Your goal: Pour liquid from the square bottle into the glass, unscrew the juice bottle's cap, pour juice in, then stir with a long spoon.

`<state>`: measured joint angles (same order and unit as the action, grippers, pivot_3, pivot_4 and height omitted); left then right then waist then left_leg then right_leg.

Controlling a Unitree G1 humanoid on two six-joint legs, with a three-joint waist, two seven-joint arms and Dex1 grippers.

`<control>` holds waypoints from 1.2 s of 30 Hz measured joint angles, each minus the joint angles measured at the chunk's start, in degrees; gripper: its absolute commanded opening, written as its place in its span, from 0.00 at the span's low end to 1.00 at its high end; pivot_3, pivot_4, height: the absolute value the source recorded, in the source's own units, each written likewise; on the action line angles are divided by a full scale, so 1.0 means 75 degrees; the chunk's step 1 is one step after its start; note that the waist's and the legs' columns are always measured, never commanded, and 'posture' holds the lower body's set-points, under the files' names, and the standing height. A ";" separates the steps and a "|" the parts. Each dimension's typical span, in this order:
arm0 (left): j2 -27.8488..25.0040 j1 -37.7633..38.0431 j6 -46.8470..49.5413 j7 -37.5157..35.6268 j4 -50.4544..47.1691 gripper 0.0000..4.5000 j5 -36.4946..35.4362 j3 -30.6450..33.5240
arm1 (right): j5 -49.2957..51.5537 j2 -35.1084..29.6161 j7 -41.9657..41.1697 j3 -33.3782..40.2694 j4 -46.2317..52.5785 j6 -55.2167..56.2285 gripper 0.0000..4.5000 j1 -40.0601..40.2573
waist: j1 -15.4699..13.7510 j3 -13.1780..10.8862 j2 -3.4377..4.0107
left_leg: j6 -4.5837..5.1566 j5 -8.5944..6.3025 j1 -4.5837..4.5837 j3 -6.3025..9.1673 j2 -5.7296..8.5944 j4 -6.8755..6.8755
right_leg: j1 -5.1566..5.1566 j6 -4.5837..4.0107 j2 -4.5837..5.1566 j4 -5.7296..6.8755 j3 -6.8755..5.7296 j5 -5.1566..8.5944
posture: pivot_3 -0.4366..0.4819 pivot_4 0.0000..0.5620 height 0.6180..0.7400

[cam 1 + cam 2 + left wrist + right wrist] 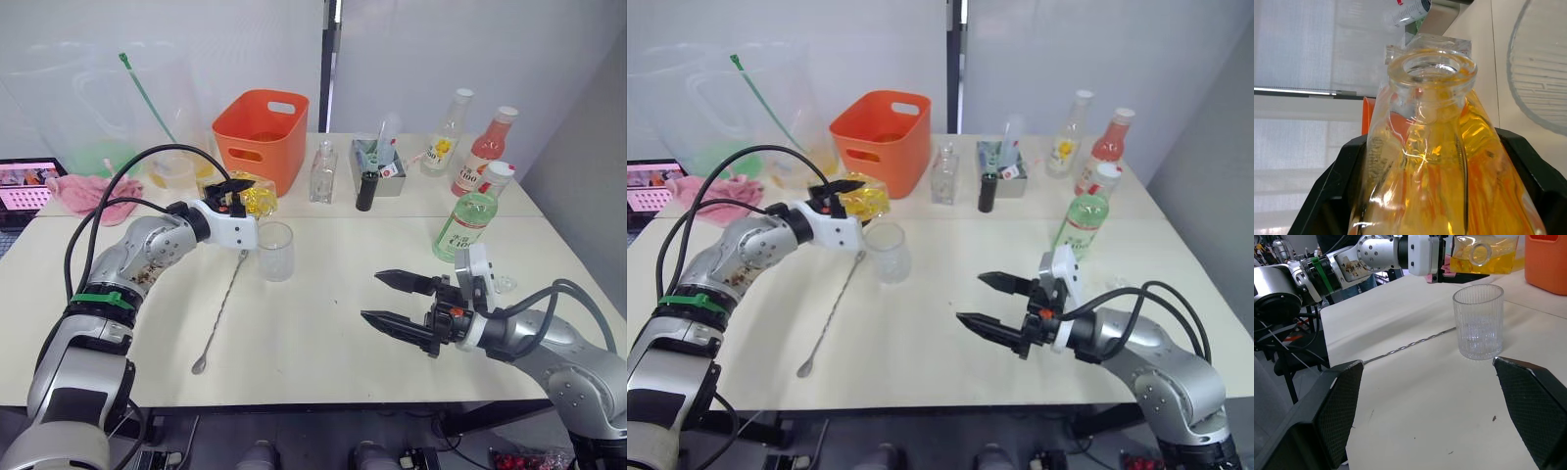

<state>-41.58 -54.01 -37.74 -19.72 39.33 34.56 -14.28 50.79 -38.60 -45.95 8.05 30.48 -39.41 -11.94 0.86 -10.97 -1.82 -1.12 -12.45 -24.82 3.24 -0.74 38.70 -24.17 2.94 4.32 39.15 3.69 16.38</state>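
With the squat clear square bottle of yellow liquid (257, 199) clamped tilted in the left gripper (235, 198) just beside the small ribbed clear glass (275, 251), and the right gripper (392, 302) held spread and empty, liquid could be spilled onto the pale table (323, 333) if the mouth is not brought over the rim.

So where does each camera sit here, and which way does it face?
Left eye: head, looking forward and down over the table; both arms show, left gripper shut on the square bottle.
Right eye: same scene, slightly shifted; right gripper open.
Left wrist: looks along its fingers at the bottle's open mouth.
Right wrist: looks across the table at the glass and long spoon; its fingers and the left arm show.
All views share the bottle.
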 measured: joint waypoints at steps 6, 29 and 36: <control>-0.0186 -0.0106 -0.0231 0.0530 0.0116 0.62 0.0515 -0.0224 | -0.0001 0.0001 0.0000 -0.0032 0.0000 0.0002 1.00 -0.0002 | 0.0002 0.0000 0.0000 | 0.0000 0.0000 0.0000 0.0000 0.0000 0.0002 | -0.0001 0.0000 -0.0001 0.0003 0.0000 0.0000 | 0.48 0.27 1.00; -0.0363 -0.0267 -0.0420 0.1570 0.0267 0.62 0.1198 -0.0397 | -0.0062 0.0151 0.0023 -0.0113 -0.0007 0.0023 1.00 -0.0163 | 0.0001 0.0000 0.0000 | 0.0000 0.0000 -0.0001 0.0000 0.0001 0.0004 | -0.0002 0.0001 0.0001 0.0008 0.0000 0.0000 | 0.48 0.27 1.00; -0.0353 -0.0265 -0.0426 0.1424 0.0272 0.62 0.1001 -0.0396 | -0.0065 0.0151 0.0016 -0.0133 -0.0007 0.0023 1.00 -0.0163 | 0.0002 0.0000 0.0000 | 0.0000 0.0000 -0.0001 0.0000 0.0001 0.0005 | -0.0002 0.0001 0.0001 0.0008 0.0000 0.0000 | 0.48 0.27 1.00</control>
<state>-44.23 -56.00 -40.93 -9.03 41.37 42.07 -17.25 50.30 -37.47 -45.83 7.05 30.43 -39.24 -13.17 0.88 -10.97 -1.82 -1.12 -12.45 -24.82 3.24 -0.73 38.74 -24.18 2.95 4.33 39.21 3.69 16.38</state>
